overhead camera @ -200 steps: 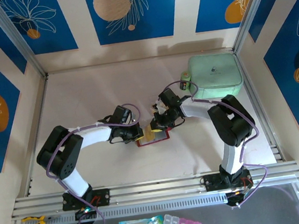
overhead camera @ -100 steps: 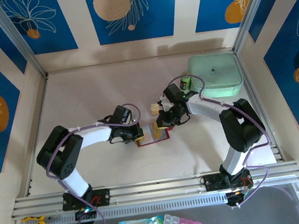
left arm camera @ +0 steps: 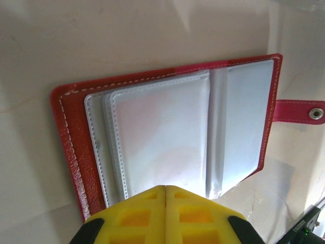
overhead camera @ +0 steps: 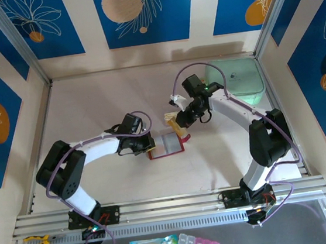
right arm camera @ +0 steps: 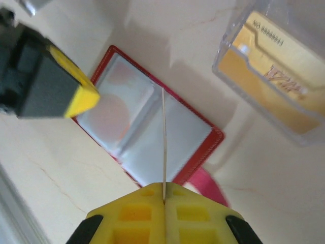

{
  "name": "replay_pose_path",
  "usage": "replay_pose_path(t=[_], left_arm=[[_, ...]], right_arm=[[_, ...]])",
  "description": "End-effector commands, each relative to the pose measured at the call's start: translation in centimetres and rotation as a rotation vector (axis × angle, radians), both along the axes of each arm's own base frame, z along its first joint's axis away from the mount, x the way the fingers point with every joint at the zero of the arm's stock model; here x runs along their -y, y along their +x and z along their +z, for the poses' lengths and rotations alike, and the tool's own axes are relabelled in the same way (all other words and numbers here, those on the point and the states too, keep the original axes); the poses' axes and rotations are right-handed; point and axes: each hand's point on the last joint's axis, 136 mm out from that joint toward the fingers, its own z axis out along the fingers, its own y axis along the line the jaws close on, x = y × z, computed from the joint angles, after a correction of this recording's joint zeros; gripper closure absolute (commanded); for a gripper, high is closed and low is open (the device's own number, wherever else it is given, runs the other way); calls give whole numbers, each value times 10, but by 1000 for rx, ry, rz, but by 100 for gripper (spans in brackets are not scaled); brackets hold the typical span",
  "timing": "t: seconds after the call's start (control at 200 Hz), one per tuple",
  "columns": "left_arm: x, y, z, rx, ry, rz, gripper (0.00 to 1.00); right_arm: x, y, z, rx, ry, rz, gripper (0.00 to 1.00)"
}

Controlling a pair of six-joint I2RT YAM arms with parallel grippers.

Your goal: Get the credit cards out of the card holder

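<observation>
Wallet [left arm camera: 162, 132] lies open and flat on the table [overhead camera: 90, 106], near the middle, between the two arms. Red cover is underneath, grey clear pockets face up. Snap tab [left arm camera: 299, 111] sticks out flat from the right-hand edge in the left wrist view.

Left claw [left arm camera: 166, 195]: yellow pads pressed together, no gap. The tip sits at the wallet's near edge in the left wrist view. From above it is at the wallet's left side. Cannot tell whether any leaf is pinched between the pads, or whether the tip only rests on the edge.

Right claw [right arm camera: 163, 201]: closed on a card [right arm camera: 163, 142]. The card is seen edge-on in the right wrist view, a thin pale line running straight out from between the pads. It hangs over the wallet's middle fold in that view. From above, the tan card is at the wallet's far right corner, tilted. Cannot tell whether its far end touches the wallet.

Clear sleeve [right arm camera: 231, 61] lies on the table just beyond the wallet, apart from it. A gold card [right arm camera: 274, 81] with printed digits is inside.

Green case [overhead camera: 238, 81] sits in the far right corner of the table, well apart from the wallet.
</observation>
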Motion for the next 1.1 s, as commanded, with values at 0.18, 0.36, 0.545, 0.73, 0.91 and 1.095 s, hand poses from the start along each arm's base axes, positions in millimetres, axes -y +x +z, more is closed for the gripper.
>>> replay_pose_path(t=[0.18,0.36,0.545,0.73,0.91,1.095], left_arm=[[-4,6,16,12,17,35,95],[-6,8,18,12,28,45,95],[-6,11,20,12,32,50,95],[-7,15,22,5,39,47,94],[-9,15,18,-5,44,55,95],[-12,13,14,-17,52,60,95]], right_arm=[[22,33,8,258,-206,382,100],[15,54,19,303,-208,476,100],[12,73,15,291,-208,509,100],[7,85,7,290,-185,528,100],[6,87,-10,258,-171,548,100],[7,84,-28,215,-174,564,96]])
